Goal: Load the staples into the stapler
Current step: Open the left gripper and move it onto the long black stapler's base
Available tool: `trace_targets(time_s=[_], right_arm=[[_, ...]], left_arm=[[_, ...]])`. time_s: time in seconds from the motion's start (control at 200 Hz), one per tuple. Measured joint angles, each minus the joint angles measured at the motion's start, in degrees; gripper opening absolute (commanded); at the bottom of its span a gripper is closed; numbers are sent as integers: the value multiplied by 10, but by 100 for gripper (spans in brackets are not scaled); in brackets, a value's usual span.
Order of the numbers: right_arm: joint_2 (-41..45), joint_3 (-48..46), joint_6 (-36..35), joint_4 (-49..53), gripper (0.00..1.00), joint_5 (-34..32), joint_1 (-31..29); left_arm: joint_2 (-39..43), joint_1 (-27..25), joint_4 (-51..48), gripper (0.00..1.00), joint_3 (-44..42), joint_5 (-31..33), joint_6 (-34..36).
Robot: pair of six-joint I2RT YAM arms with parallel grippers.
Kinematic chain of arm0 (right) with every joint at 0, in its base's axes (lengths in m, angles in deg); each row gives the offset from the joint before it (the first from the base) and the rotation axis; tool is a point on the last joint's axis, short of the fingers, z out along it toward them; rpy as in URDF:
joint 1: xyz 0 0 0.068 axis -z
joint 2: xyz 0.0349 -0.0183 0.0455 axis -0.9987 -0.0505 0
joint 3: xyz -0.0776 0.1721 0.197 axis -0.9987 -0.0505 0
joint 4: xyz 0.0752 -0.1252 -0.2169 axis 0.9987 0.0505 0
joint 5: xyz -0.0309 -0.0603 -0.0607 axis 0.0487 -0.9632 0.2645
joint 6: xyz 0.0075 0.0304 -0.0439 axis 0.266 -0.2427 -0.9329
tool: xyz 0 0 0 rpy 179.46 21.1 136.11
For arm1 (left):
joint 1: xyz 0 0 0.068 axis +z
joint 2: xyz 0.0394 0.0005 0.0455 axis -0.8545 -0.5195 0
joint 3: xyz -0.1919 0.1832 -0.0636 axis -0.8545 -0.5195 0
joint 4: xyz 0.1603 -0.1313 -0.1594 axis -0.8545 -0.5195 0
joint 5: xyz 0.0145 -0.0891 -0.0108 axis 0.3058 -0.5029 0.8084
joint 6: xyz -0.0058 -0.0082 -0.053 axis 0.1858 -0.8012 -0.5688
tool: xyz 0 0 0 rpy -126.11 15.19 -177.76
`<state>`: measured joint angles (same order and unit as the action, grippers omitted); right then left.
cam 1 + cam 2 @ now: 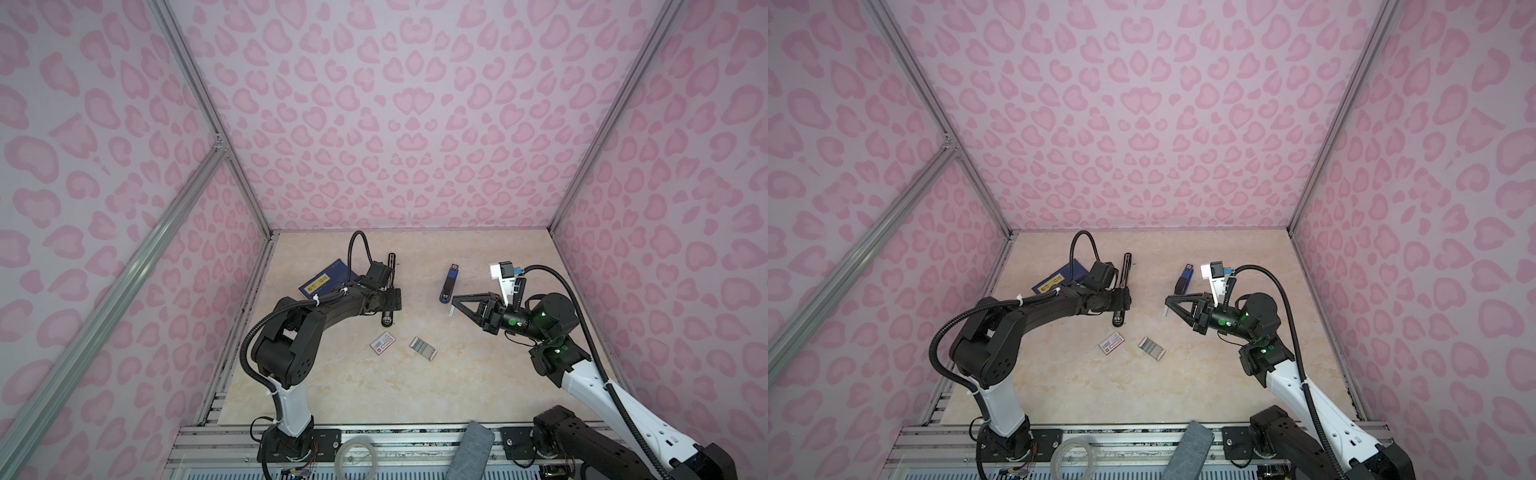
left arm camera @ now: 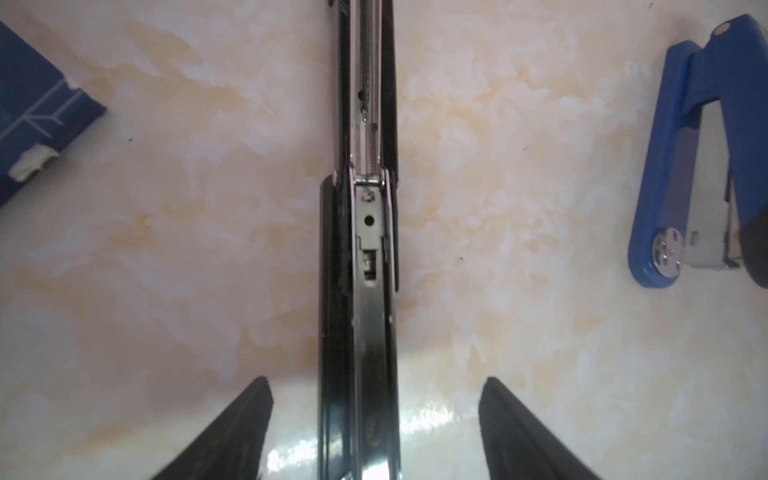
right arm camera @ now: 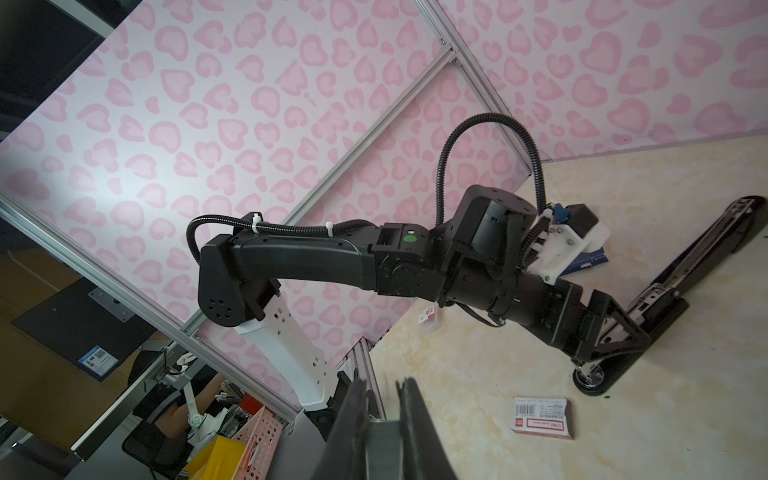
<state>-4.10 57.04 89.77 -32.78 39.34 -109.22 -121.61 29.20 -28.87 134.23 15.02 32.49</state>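
Marbled tabletop: stapler lies inside the wide left claw; right claw seemingly pinches staples.

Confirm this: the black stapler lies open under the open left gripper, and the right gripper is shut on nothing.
Not quite. The right gripper is shut, but on staples: the right wrist view shows the grey strip pinched between its fingers. The rest stands: the black stapler lies open under the open left gripper.
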Motion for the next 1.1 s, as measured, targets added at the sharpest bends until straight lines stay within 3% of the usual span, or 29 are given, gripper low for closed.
trace_targets(time_s=[0.36,0.68,0.96,1.1], right_arm=[[-1,-3,0,-4,16,0,4],[0,-10,5,-11,16,0,5],[4,-10,-2,1,16,-10,7],[-8,6,-23,36,16,-23,9]], left_arm=[[-50,-3,11,69,33,-37,9],[-61,-45,13,63,56,-66,1],[-64,-64,14,68,58,-73,-7],[-10,-66,13,71,16,-74,-18]])
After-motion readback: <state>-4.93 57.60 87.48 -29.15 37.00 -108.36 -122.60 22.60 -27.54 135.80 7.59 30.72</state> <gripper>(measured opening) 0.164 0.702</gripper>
